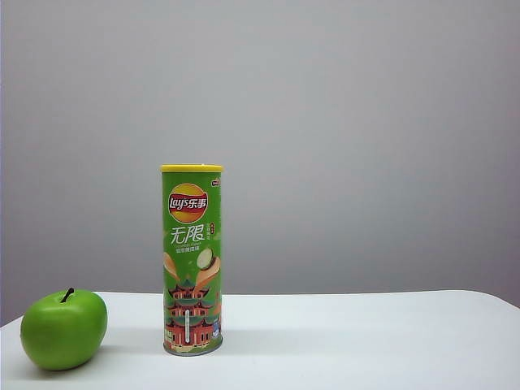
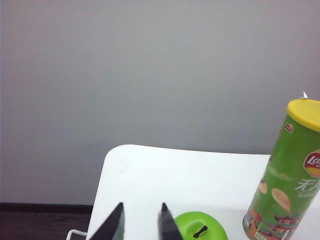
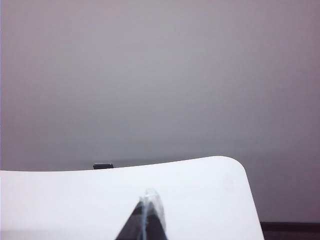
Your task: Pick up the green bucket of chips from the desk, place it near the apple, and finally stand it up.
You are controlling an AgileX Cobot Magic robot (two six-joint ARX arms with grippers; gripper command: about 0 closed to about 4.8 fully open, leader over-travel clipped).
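Left pincer (image 2: 142, 222) slightly parted, empty, above apple (image 2: 200, 227), right pincer (image 3: 146, 220) closed, empty

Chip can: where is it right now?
In the exterior view the green bucket of chips stands upright on the desk, left of centre, just right of the apple with a gap between; neither gripper holds it.

The left gripper (image 2: 141, 222), a pair of dark, pointed, wedge-shaped fingers, appears only in the left wrist view; its jaws stand parted with a clear gap and hold nothing. The right gripper (image 3: 148, 210), dark fingers with translucent tips, appears only in the right wrist view; its tips are pressed together with nothing between them. Neither arm is visible in the exterior view.
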